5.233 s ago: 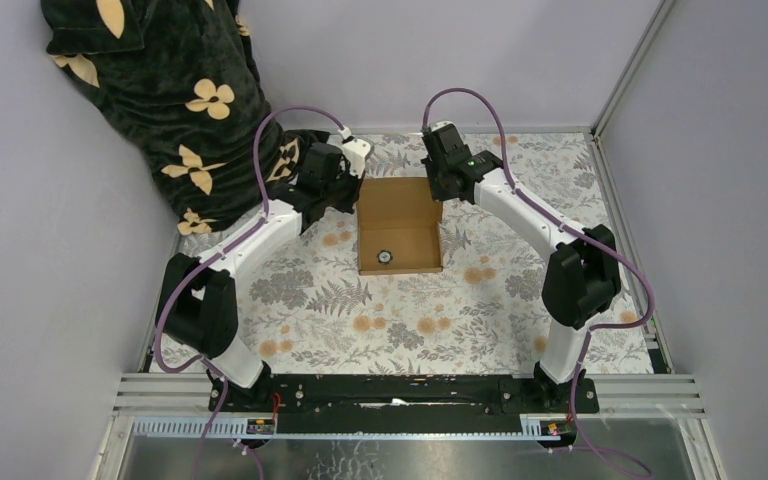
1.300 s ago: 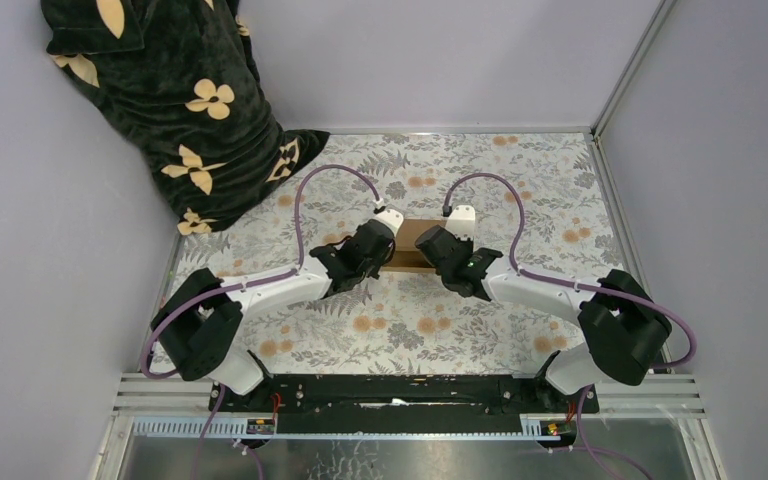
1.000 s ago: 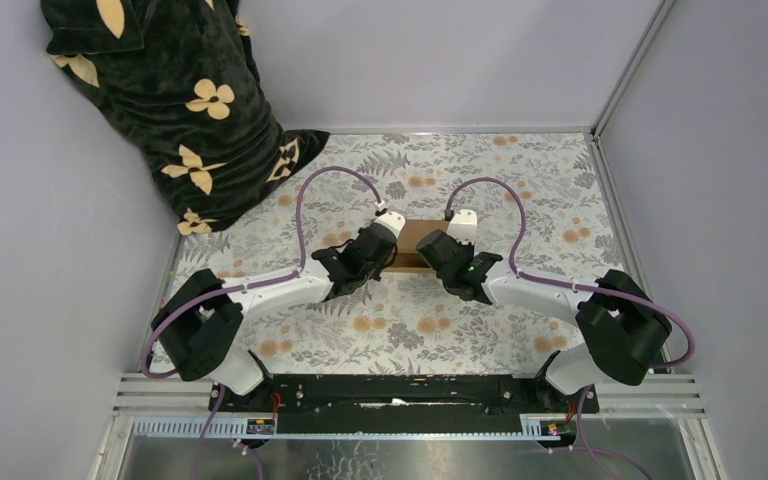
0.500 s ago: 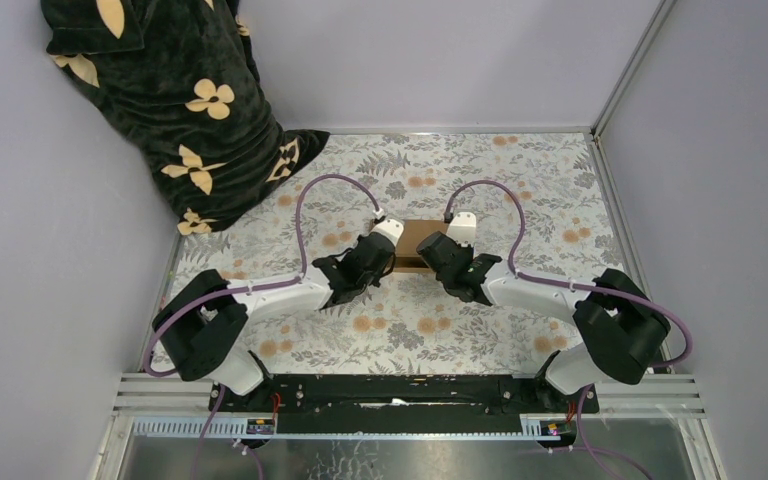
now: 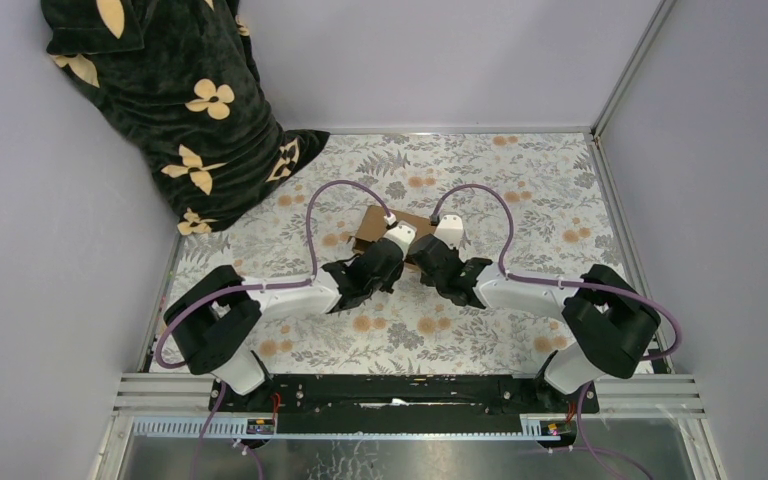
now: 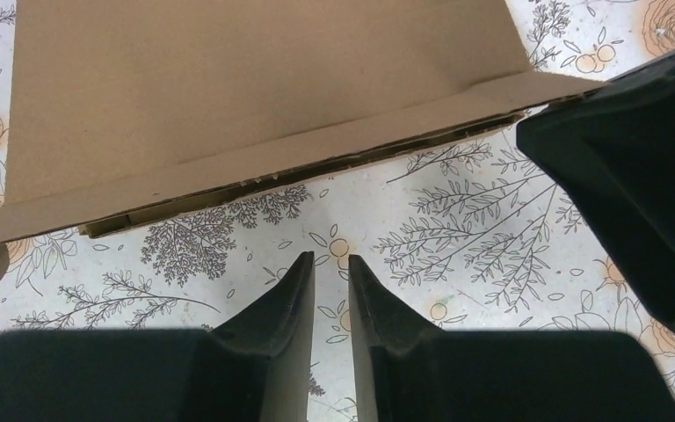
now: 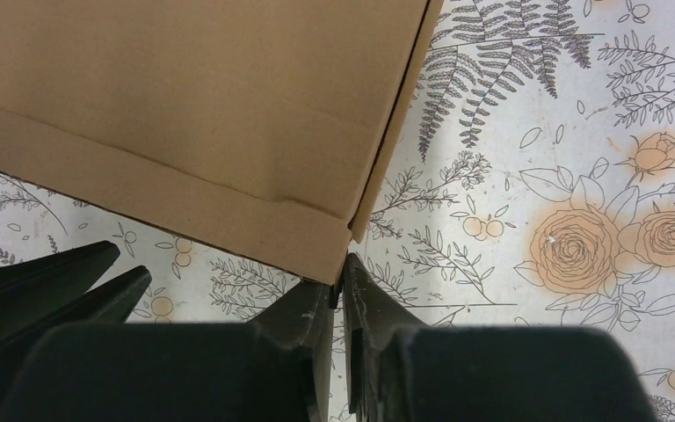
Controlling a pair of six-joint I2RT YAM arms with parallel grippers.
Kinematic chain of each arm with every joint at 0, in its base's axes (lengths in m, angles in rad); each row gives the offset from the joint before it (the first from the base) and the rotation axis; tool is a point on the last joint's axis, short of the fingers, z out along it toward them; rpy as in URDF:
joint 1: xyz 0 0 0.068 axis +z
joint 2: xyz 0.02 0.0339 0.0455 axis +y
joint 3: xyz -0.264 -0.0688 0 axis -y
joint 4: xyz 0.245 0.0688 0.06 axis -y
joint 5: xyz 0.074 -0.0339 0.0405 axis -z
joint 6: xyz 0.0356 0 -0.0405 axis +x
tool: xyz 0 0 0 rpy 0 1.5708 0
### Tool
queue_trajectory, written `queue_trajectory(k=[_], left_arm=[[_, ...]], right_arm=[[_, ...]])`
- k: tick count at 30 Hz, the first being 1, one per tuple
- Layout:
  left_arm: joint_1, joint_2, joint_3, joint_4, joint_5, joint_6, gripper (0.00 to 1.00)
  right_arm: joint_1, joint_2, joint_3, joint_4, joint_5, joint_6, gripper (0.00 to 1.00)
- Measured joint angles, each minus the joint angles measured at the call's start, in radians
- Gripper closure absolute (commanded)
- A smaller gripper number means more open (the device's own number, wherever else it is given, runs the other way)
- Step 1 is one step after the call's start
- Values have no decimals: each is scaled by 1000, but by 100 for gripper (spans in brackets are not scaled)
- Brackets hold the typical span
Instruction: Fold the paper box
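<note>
1. Just ahead of the left end effector [image 6: 331, 264], untouched: box [image 6: 255, 79]. Fingers slightly apart, gripping nothing.
2. Pinched at its near corner between the nearly closed fingers of the right end effector [image 7: 341, 278].
3. Lies skewed at mid-bench [image 5: 520, 180].
4. Plain brown corrugated cardboard, matte, shallow, rectangular, lid folded down; floral-printed bench surface.

Nice even, soft, bright light all round. Just a thin dark shadow under the paper box [image 6: 228, 88] edge; bench [image 7: 580, 132] print's crisp, close-up foreground goes mushy.
</note>
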Motion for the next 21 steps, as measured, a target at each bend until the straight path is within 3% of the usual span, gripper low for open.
queue_trajectory(k=[9,21], left_arm=[[0,-23,-34,23,71,-4,75],[1,-270,-26,-56,296,-8,72]], right_arm=[[0,11,0,6,0,3,87],[0,18,0,6,2,2,87]])
